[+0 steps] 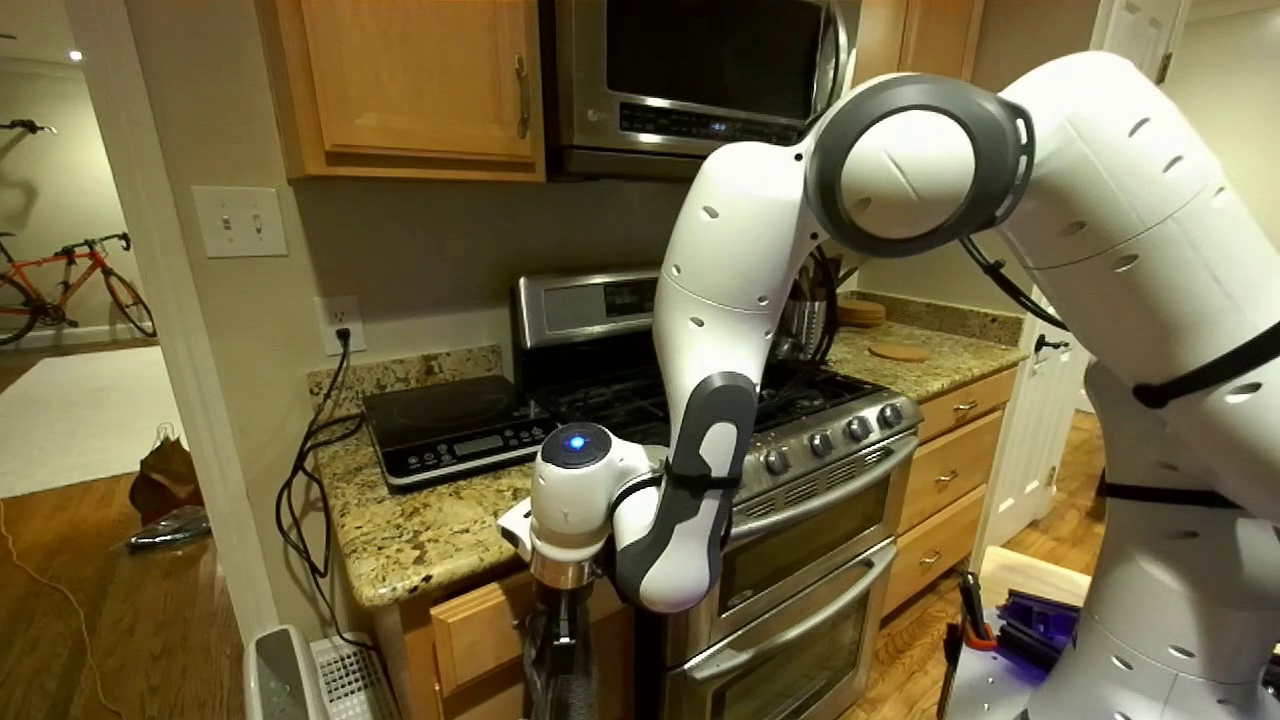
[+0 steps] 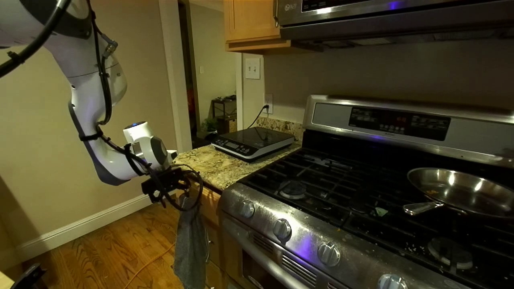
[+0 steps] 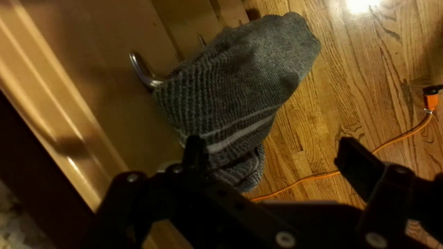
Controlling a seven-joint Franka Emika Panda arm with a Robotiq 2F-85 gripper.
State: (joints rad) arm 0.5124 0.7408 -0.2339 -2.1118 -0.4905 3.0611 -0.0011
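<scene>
The gray cloth (image 3: 238, 79) is hanging just beside the stove (image 2: 321, 188), lower than the stove's knobs (image 2: 282, 228), and it seems to be resting over a metal handle (image 3: 140, 69), because one end of this handle is showing from under the fabric. Behind it, a wooden drawer front (image 3: 110, 52) is standing next to the stove. The gripper (image 3: 270, 148) is hanging close over the cloth, also beside the stove; its fingers (image 3: 360, 167) are standing wide apart and are grasping nothing. In the wrist view one finger is overlapping the cloth, but whether it is touching, I cannot tell. About the progress, I am judging as follows: the cloth is apparently hanging without help from the gripper, so its support is looking complete, while no grip is being made, and a clear separation of fingers and cloth is not being shown. Whether this is being the end of the handling or only its start, the pictures are not deciding. Farther outward, the granite counter (image 2: 217, 164) is adjoining the stove, and a portable cooktop (image 2: 253, 140) is sitting on it, near the stove. A steel pan (image 2: 474, 192) is lying on the stove, and a microwave (image 1: 720, 60) is hanging above the stove. Lower than the stove's top, an orange cord (image 3: 308, 178) is running along the wooden floor (image 3: 356, 86).
</scene>
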